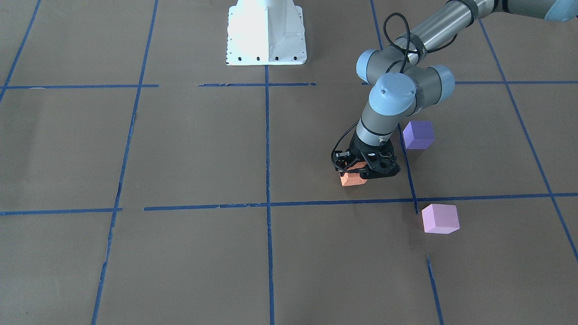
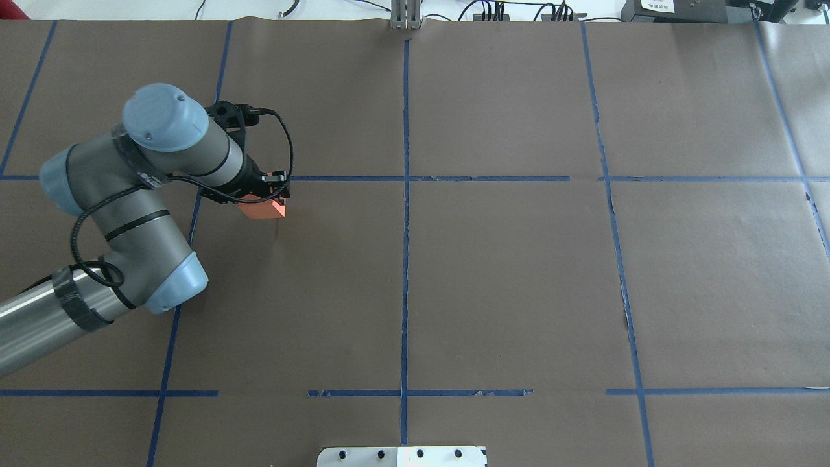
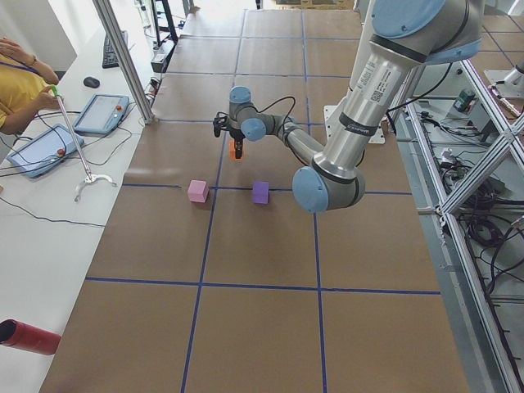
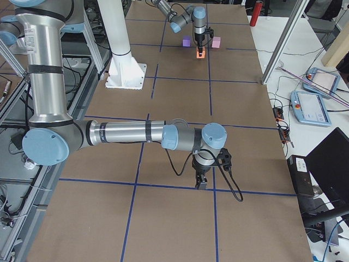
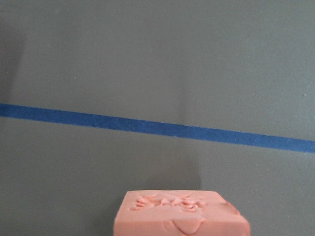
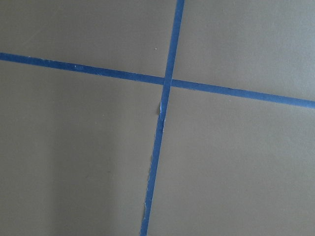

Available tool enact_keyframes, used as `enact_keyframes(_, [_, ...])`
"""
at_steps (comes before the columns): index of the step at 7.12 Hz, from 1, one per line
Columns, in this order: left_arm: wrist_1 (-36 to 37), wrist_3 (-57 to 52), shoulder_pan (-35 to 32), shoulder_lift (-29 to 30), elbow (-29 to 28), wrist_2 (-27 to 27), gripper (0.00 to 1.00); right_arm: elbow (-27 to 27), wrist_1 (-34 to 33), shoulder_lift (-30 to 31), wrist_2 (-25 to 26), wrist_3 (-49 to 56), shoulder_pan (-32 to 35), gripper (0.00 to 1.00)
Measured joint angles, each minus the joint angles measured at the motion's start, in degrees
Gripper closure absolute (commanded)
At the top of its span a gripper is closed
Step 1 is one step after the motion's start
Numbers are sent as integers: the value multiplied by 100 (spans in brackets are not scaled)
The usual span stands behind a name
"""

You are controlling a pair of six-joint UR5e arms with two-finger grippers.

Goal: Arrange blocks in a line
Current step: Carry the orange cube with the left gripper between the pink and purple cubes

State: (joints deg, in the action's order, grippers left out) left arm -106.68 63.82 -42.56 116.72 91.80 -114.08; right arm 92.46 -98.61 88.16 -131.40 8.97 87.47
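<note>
The left gripper [image 1: 356,174] points down at the table [image 1: 189,149] with its fingers pressed in on the orange block [image 1: 352,181], pinching it from two sides. Whether the block rests on the brown paper or hangs just above it cannot be told. Its top face shows shallow dents in the left wrist view.

A blue tape line [image 1: 316,202] runs near the orange block, on its side away from the white robot base [image 1: 266,36]. The dark purple block [image 1: 418,134] sits apart from the orange block, off to the robot's left and nearer the base. The pale pink block [image 1: 440,218] lies farther left still, across that tape line.

The right gripper [image 4: 202,184] is well apart from the orange block, hanging over a crossing of tape lines. Whether its fingers are spread or pressed together cannot be told.
</note>
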Motion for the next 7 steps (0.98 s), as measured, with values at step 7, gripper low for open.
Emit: enact_keyframes(7, [-62,-1703,-902,-1116,-136,-461,53,0,0,-1,0,0,-2,0])
